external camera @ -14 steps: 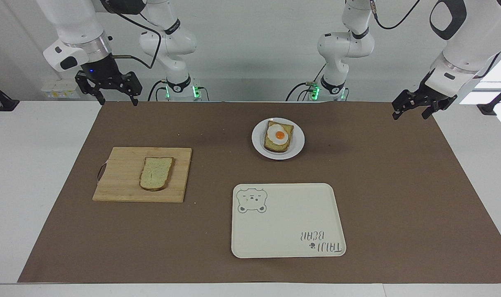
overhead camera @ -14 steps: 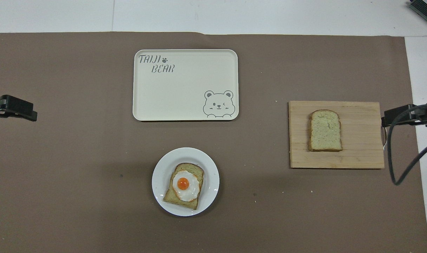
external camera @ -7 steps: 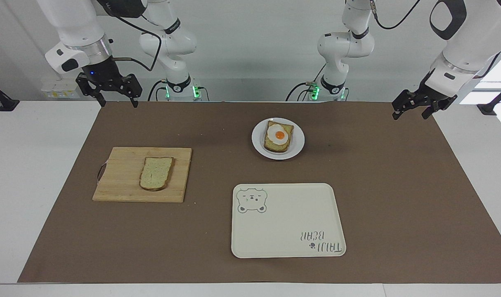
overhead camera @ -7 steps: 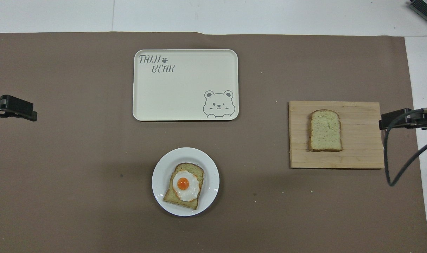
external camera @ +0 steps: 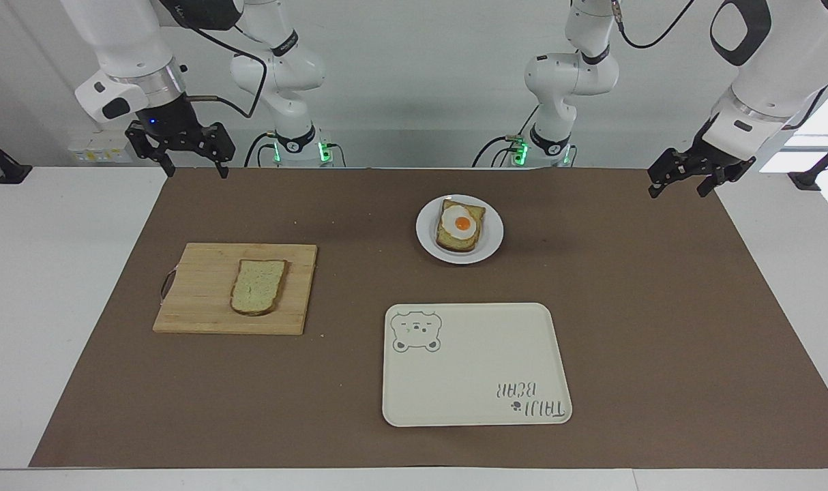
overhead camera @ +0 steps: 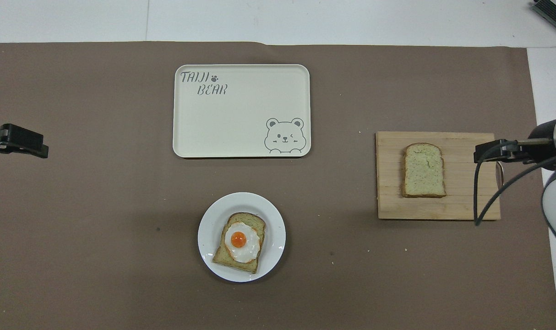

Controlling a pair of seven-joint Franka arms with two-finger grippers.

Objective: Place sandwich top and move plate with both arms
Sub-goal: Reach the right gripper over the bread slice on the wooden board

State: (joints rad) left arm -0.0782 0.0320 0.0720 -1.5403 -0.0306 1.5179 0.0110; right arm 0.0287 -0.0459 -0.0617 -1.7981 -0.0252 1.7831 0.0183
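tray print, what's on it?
The cream tray carries a grey winking bear drawing at one corner and "TAIJI BEAR" lettering at another; clearest in the overhead view.

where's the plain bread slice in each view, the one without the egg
Facing view: the sandwich top lies on the wooden cutting board, toward the picture's left, below the middle.
Overhead view: the same sandwich top lies on the cutting board, toward the picture's right, at mid-height.
Shared landmark: the cream bear tray, beside the board in both views.
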